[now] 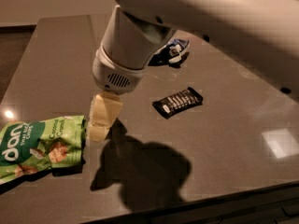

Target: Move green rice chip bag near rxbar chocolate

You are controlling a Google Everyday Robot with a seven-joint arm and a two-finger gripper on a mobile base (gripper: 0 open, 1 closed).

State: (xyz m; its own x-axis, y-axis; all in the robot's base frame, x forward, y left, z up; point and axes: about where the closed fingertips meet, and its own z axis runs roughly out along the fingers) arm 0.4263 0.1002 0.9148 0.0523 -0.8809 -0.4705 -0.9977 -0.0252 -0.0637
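The green rice chip bag [39, 146] lies flat at the table's front left, partly cut off by the left edge of the view. The rxbar chocolate [177, 102], a small black wrapper with white lettering, lies near the middle of the table, well to the right of the bag. My gripper [102, 120] hangs cream-coloured under the big white wrist, just off the bag's right edge and low over the table. It holds nothing that I can see.
A blue-and-white wrinkly packet [170, 50] lies behind the rxbar, partly hidden by my arm. The dark table [233, 139] has its front edge close at the bottom. My arm casts a large shadow in front of the gripper.
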